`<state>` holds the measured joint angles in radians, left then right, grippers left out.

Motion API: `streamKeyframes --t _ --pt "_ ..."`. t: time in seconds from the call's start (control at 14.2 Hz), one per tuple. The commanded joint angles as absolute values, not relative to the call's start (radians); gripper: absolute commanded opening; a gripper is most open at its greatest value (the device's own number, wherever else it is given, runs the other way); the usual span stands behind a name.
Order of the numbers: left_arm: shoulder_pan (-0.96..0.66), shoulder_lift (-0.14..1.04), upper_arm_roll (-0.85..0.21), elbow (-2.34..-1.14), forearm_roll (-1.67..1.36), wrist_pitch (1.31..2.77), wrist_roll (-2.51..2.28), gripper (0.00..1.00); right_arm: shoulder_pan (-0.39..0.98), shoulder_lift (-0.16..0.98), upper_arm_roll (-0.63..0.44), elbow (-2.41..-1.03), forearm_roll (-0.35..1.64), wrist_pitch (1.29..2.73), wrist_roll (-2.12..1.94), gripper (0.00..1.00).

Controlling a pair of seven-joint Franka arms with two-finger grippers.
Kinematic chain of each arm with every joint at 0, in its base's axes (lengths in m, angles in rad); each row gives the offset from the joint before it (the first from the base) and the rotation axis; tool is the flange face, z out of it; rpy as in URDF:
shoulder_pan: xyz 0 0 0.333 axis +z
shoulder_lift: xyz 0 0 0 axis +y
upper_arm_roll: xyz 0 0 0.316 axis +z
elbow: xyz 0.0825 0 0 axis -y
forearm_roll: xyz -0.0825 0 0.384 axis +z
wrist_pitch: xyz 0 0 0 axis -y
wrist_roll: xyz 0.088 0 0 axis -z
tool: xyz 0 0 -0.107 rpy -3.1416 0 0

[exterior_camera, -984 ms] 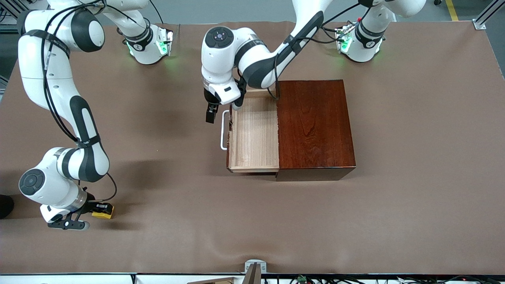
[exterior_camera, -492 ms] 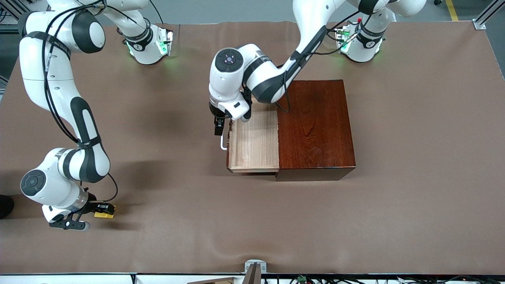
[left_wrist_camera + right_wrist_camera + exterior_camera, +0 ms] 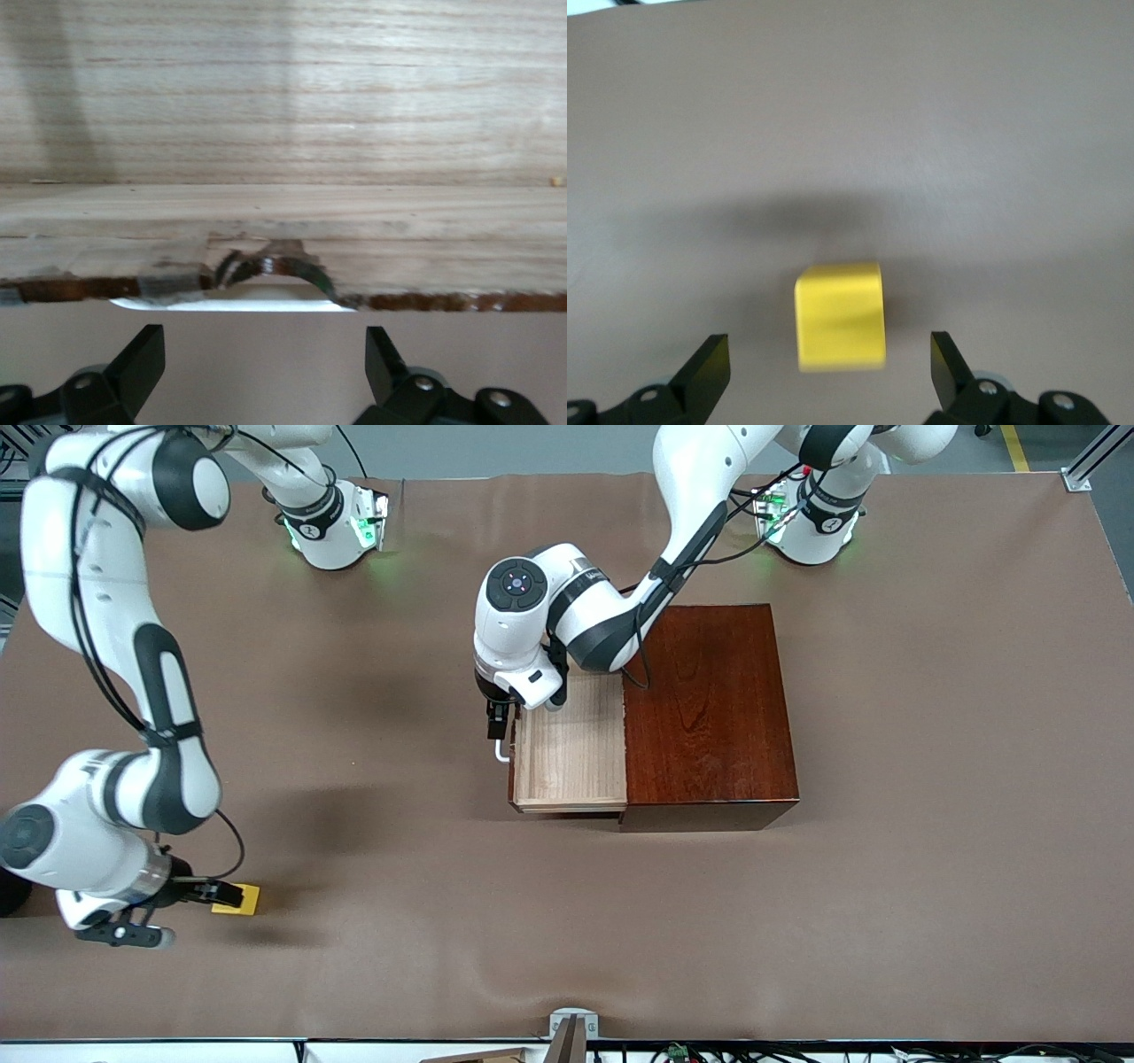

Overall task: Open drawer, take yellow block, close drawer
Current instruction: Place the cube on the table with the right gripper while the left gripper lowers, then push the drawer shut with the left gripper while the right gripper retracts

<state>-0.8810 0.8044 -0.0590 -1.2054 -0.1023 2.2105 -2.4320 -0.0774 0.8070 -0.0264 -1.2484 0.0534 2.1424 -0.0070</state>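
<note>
The dark reddish-brown box (image 3: 709, 708) sits mid-table with its pale wood drawer (image 3: 571, 753) pulled out toward the right arm's end, and nothing shows inside. My left gripper (image 3: 498, 724) hangs open just outside the drawer front, over the white handle (image 3: 502, 755). In the left wrist view the handle (image 3: 221, 304) lies just ahead of the left gripper (image 3: 263, 363), untouched, with the drawer (image 3: 283, 106) past it. The yellow block (image 3: 237, 899) rests on the table near the right arm's end. My right gripper (image 3: 220, 893) is open beside it. The yellow block (image 3: 840, 314) sits free just ahead of the right gripper (image 3: 828, 367).
A brown cover spreads over the table (image 3: 797, 921). A small metal mount (image 3: 569, 1029) stands at the table's edge nearest the camera. A dark object (image 3: 11, 890) shows at the right arm's end of the table.
My right gripper opened, let go of the yellow block and drew back toward the right arm's end. My left gripper moved along the drawer front, down to the handle.
</note>
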Motion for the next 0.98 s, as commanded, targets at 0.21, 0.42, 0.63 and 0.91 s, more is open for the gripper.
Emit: streamKeyframes --t 0.21,0.42,0.63,0.91 --pt "-0.865 0.831 -0.052 -1.167 -0.118 2.227 -2.425 1.0 -0.078 0.49 -0.025 -1.417 0.057 1.873 0.017 1.0" --pt "-0.865 0.831 -0.052 -1.17 -0.118 2.188 -2.427 1.0 -0.068 0.3 -0.025 -1.587 0.057 1.812 0.018 1.0" --pt "-0.851 0.822 -0.051 -1.17 -0.115 2.125 -2.427 1.0 -0.067 0.184 -0.025 -1.664 0.054 1.78 0.041 1.0" --pt "-0.859 0.815 0.003 -1.17 -0.106 2.066 -2.436 1.0 -0.066 0.06 -0.02 -1.664 0.009 1.683 0.032 1.0"
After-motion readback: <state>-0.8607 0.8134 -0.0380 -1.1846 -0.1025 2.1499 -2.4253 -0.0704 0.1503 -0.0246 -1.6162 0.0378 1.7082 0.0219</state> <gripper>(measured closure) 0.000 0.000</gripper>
